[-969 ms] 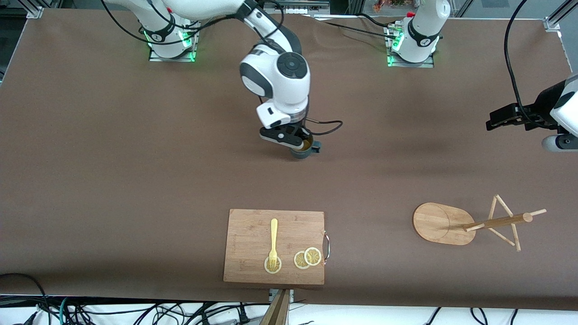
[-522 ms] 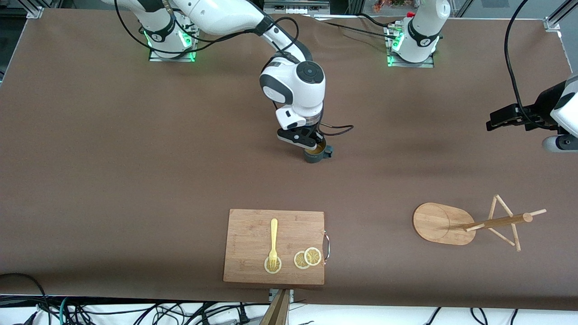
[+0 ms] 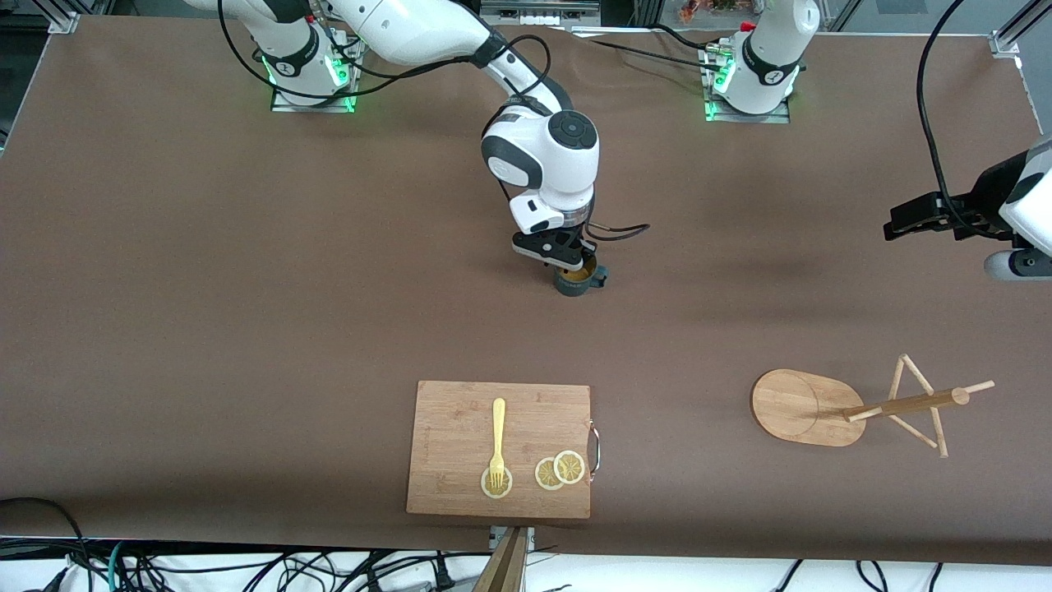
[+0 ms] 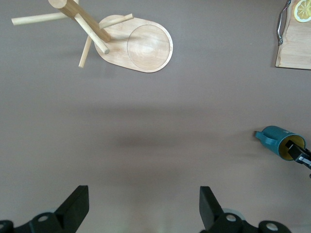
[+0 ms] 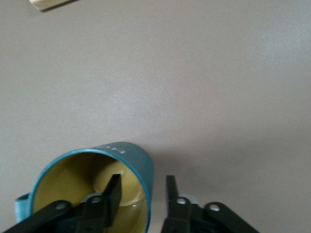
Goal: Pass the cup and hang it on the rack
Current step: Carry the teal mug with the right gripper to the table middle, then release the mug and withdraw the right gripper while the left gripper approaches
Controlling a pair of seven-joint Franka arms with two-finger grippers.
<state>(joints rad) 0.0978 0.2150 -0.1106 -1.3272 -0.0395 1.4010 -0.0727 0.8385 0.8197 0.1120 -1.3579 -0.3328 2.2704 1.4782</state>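
A matt brown covering is seen on the table [image 3: 246,312], while pale wood with visible grain is shown by the rack [image 3: 809,407] and the cutting board [image 3: 460,419]. A smooth teal glaze outside and a glossy yellowish glaze inside are shown by the cup [image 5: 124,189], and black plastic-looking fingers [image 5: 112,194] are seen on the right gripper [image 5: 142,194].

the front view looks down from high across the table [image 3: 246,329]. both wrist views face downward; all three share the cup [image 3: 579,279]
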